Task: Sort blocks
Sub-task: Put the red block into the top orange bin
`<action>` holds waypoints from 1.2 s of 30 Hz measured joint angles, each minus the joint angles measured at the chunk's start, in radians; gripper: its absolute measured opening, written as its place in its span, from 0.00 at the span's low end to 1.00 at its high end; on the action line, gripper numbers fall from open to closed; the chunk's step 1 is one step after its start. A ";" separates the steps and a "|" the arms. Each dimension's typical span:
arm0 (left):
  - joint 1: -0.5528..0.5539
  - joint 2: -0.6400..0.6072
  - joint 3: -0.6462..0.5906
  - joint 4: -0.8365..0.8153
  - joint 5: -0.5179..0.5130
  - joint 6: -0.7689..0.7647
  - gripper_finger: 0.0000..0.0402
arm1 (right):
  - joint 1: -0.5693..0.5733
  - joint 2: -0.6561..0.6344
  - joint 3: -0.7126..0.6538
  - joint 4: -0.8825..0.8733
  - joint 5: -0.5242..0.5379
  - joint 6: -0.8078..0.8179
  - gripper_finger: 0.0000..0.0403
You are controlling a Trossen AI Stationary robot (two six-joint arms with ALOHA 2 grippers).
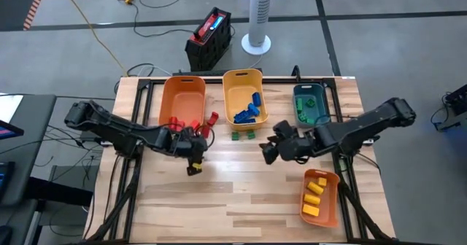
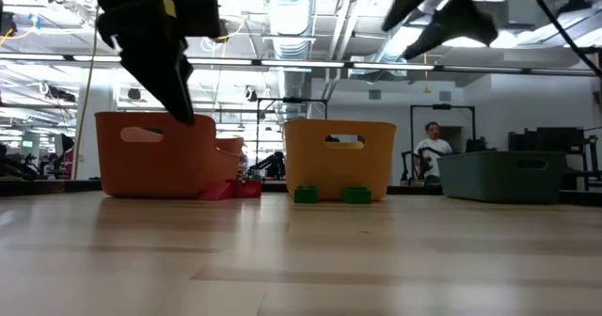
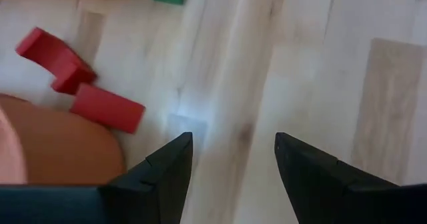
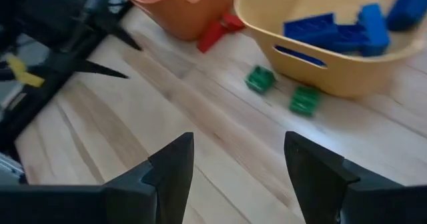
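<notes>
Both grippers are being held spread and empty above the surface (image 1: 241, 194): the left gripper (image 1: 195, 156) near the orange bin (image 1: 182, 92), the right gripper (image 1: 268, 149) near the yellow bin (image 1: 242, 81). Blue blocks (image 1: 249, 112) are being kept inside the yellow bin; two green blocks (image 1: 243, 135) and red blocks (image 1: 210, 119) are lying outside.

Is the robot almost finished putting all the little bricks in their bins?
Nearly. Blue bricks lie in the yellow bin, green bricks in the teal bin, and yellow bricks in the small orange bin. Both tools are open and empty: left tool, right tool. Left over: two green bricks and some red bricks on the table.
</notes>
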 joint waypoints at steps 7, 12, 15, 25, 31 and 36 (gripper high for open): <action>0.137 0.000 0.066 0.001 0.069 0.248 0.52 | 0.001 0.025 0.000 0.110 -0.018 -0.036 0.59; 0.255 0.000 0.114 0.002 0.168 0.428 0.52 | 0.032 0.021 0.000 0.107 -0.018 0.013 0.59; 0.325 0.006 0.146 -0.005 0.207 0.487 0.52 | 0.055 0.023 0.000 0.106 -0.007 0.046 0.59; 0.507 0.273 0.416 -0.243 0.319 0.617 0.52 | 0.083 0.024 0.000 0.104 0.030 0.108 0.59; 0.532 0.414 0.488 -0.336 0.327 0.777 0.52 | 0.101 0.024 0.000 0.101 0.031 0.129 0.59; 0.543 0.474 0.484 -0.343 0.326 0.854 0.52 | 0.103 0.024 0.000 0.093 0.033 0.145 0.59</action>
